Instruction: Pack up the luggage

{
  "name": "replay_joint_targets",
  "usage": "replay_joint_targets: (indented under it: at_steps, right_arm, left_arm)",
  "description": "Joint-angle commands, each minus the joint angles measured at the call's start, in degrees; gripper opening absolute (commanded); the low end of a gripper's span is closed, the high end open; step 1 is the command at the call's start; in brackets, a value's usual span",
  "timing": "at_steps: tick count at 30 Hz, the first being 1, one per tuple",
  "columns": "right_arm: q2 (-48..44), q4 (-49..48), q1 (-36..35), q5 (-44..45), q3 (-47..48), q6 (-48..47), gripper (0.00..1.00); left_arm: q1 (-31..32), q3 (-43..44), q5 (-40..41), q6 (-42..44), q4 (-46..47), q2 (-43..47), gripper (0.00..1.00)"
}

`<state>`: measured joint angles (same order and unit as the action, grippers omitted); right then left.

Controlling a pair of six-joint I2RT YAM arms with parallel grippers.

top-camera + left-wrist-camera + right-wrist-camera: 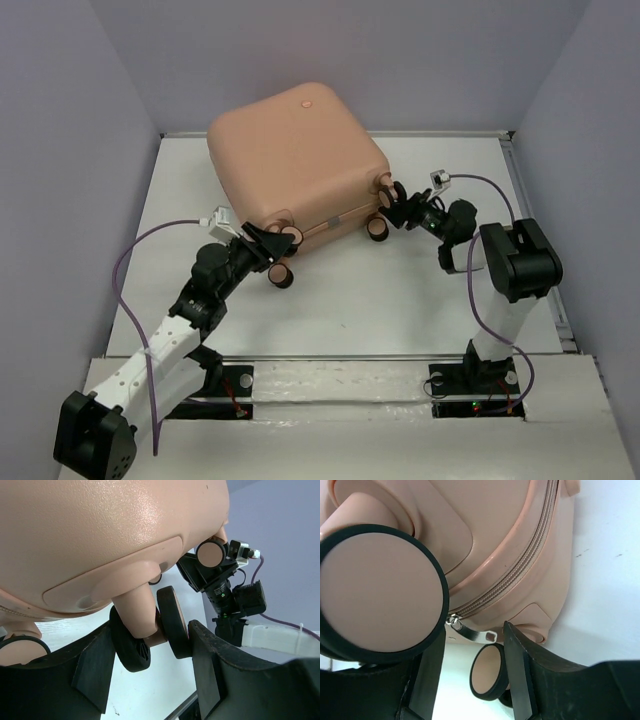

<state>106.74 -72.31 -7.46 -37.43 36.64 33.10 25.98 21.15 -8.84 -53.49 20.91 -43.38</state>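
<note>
The peach-pink luggage [295, 160] lies closed on the white table, dimple [306, 102] up, caster wheels toward me. My left gripper [272, 245] is at its near-left corner. In the left wrist view the jaws [150, 632] hold a black double caster wheel [172, 622] under the shell [100, 530], and both fingers touch the wheel's outer faces. My right gripper [392, 208] is at the near-right corner. In the right wrist view it is open [474, 632], with the silver zipper pull [476, 635] between the fingers, below the zipper seam [520, 565].
Grey walls enclose the table on three sides, with a raised rim [510, 150] at the right. Purple cables [130, 260] loop beside both arms. A large caster wheel [380, 592] sits close left of my right jaws and another [487, 672] lies below them. The right arm [225, 590] shows behind the left gripper.
</note>
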Motion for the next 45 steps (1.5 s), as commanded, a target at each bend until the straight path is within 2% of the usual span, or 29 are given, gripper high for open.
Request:
replay_joint_targets:
  at_steps: [1, 6, 8, 9, 11, 13, 15, 28, 32, 34, 39, 40, 45]
  right_arm:
    - [1.7, -26.1, -0.8, -3.0, 6.3, 4.3, 0.53]
    - [1.5, -26.1, -1.9, 0.2, 4.1, 2.7, 0.49]
    - [2.2, -26.0, -2.5, 0.5, 4.7, 3.0, 0.38]
    - [2.6, -26.1, -2.5, 0.6, 5.1, 3.5, 0.36]
    - [3.1, -26.0, -3.7, 0.9, 5.3, 3.5, 0.38]
    - [3.5, -26.0, -4.2, 1.5, 4.5, 3.0, 0.46]
    - [3.7, -26.0, -4.8, 2.4, 3.8, 2.0, 0.48]
    - [5.4, -25.1, -5.3, 4.4, 6.9, 1.5, 0.45]
    - [5.8, -24.4, -5.3, 4.8, 8.7, 1.8, 0.37]
    - [6.2, -24.8, -5.3, 5.4, 9.1, 2.2, 0.27]
    - [6.1, -26.1, -5.8, 5.3, 9.5, 4.4, 0.13]
    - [5.9, -26.0, -5.8, 5.1, 9.5, 4.7, 0.08]
    - [4.4, -26.0, -8.7, 5.5, 6.1, 4.9, 0.07]
  left_arm:
    - [0.9, -0.1, -8.1, 2.3, 3.5, 5.5, 0.06]
    - [0.9, -0.9, -7.8, 2.3, 2.8, 5.7, 0.06]
    - [0.9, -0.9, -7.9, 2.2, 2.9, 5.6, 0.06]
    - [0.9, -0.9, -7.9, 2.3, 3.0, 5.4, 0.06]
    - [0.9, -0.8, -7.9, 2.3, 3.1, 5.4, 0.06]
    - [0.9, -0.7, -7.8, 2.5, 3.2, 5.5, 0.06]
    - [0.9, -0.6, -7.8, 2.4, 3.4, 5.3, 0.06]
    - [0.9, -0.8, -8.0, 2.7, 4.0, 4.7, 0.06]
    - [0.9, -1.1, -7.9, 2.6, 4.0, 4.8, 0.06]
    - [0.9, -1.2, -7.9, 2.5, 4.0, 4.7, 0.06]
    - [0.9, -0.9, -7.8, 2.6, 4.1, 4.2, 0.06]
    - [0.9, -0.8, -7.8, 2.6, 4.2, 4.1, 0.06]
    - [0.9, -0.3, -7.7, 2.2, 6.3, 2.7, 0.06]
